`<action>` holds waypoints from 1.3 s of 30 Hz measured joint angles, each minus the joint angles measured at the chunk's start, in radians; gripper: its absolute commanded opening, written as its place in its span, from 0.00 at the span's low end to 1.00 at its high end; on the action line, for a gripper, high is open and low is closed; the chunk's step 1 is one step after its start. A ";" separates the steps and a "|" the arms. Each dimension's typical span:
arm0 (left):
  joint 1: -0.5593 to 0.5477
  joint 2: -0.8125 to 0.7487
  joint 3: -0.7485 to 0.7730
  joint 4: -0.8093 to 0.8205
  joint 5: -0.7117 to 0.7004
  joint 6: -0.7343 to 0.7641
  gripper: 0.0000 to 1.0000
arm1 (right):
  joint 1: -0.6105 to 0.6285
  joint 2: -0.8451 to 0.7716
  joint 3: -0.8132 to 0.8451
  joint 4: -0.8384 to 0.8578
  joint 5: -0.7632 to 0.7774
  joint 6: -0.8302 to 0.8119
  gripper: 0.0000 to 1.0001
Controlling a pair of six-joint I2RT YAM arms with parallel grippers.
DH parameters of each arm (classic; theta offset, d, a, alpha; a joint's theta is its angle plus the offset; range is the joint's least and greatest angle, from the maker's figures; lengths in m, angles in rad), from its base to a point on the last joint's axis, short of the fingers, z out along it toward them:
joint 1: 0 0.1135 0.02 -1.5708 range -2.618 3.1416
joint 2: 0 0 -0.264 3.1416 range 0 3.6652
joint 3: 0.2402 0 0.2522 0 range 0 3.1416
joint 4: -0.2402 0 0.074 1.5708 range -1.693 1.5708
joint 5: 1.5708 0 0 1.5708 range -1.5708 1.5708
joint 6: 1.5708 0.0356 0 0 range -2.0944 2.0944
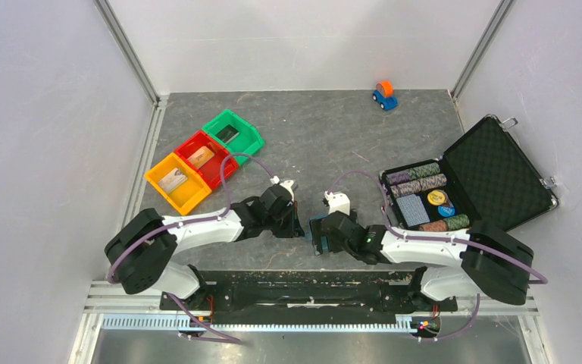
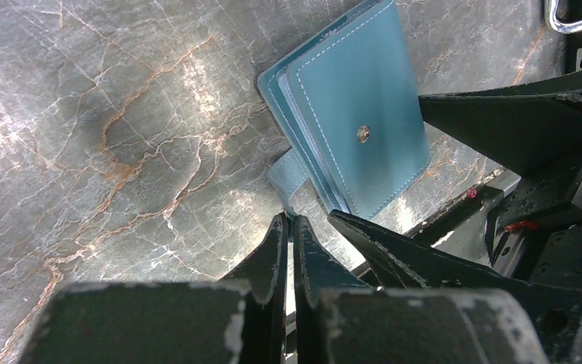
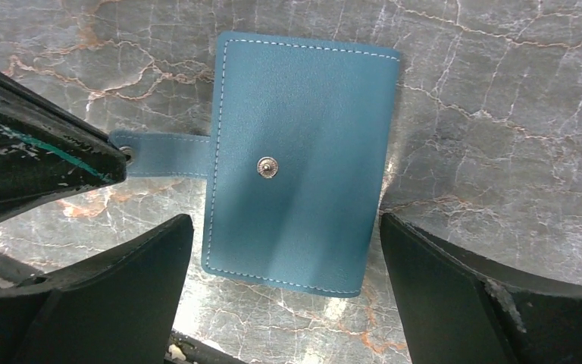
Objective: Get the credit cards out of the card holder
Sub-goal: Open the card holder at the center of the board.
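the card holder lies flat on the table, folded shut, between my two arms near their tips. its strap is unsnapped and sticks out sideways, away from the snap stud in the middle of the cover. the credit cards are hidden inside; from the left wrist view i only see pale layered edges at one corner and cannot tell cards from pockets.

the left end effector is pinched closed, and it looks to have the tip of the strap between its fingers. the right end effector stands wide open, one jaw on either side of the card holder, touching nothing that i can see.

i judge the card holder light, thin and floppy, soft leather-like skin with a smooth face that will slide on this table. the strap is limp, good only for anchoring. i would take the top cover by its free long edge and peel it open, then pinch each stiff, slick card by its exposed edge.
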 measured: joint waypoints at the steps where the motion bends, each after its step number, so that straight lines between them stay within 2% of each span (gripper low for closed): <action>1: 0.000 -0.002 0.000 0.000 0.000 0.000 0.02 | 0.007 0.009 0.005 -0.006 0.016 0.001 0.95; 7: 0.000 -0.006 -0.002 -0.010 -0.004 0.000 0.02 | 0.039 0.036 0.027 -0.051 0.101 0.011 0.85; 23: 0.000 -0.006 -0.002 -0.072 -0.033 0.001 0.02 | 0.039 -0.108 0.027 -0.104 0.212 0.003 0.79; 34: 0.000 -0.006 0.000 -0.123 -0.066 0.003 0.02 | -0.106 -0.243 -0.024 -0.112 0.206 -0.026 0.73; 39: 0.000 -0.006 0.008 -0.151 -0.082 0.012 0.02 | -0.185 -0.272 -0.102 -0.089 0.150 -0.034 0.63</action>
